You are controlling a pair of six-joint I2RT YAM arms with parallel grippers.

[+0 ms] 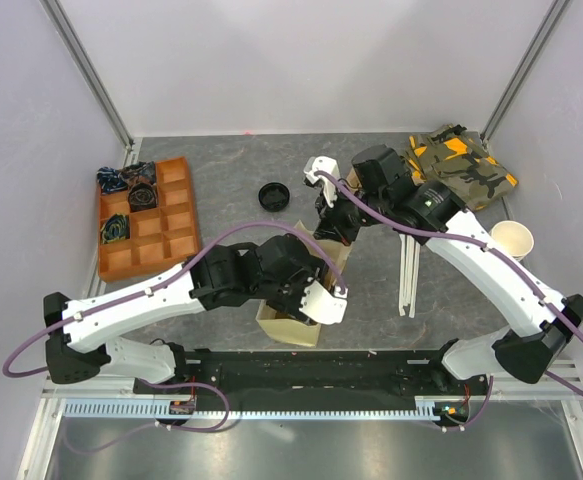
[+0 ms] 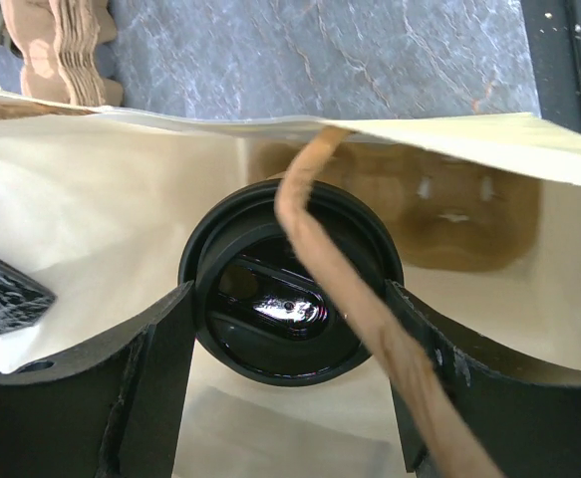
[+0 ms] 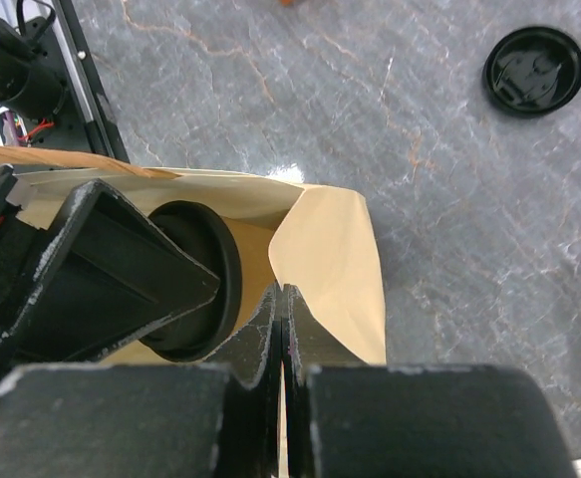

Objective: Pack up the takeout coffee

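The takeout coffee (image 2: 285,299) shows mostly as its round black lid, sitting down inside the open tan paper bag (image 2: 91,199). My left gripper (image 2: 290,294) reaches into the bag, its two fingers pressed against opposite sides of the lid's rim. A brown paper handle (image 2: 340,289) of the bag crosses over the lid. In the right wrist view the lid (image 3: 205,279) is seen edge-on inside the bag (image 3: 335,259). My right gripper (image 3: 282,294) is shut on the bag's rim, pinching the paper. From above, the bag (image 1: 289,325) is mostly hidden under both arms.
A loose black lid (image 1: 274,195) lies on the grey table beyond the bag. An orange compartment tray (image 1: 149,215) stands at the left. At the back right lies a camouflage cloth (image 1: 461,165), with a pale paper cup (image 1: 512,240) in front of it. White rails (image 1: 409,275) lie right of the bag.
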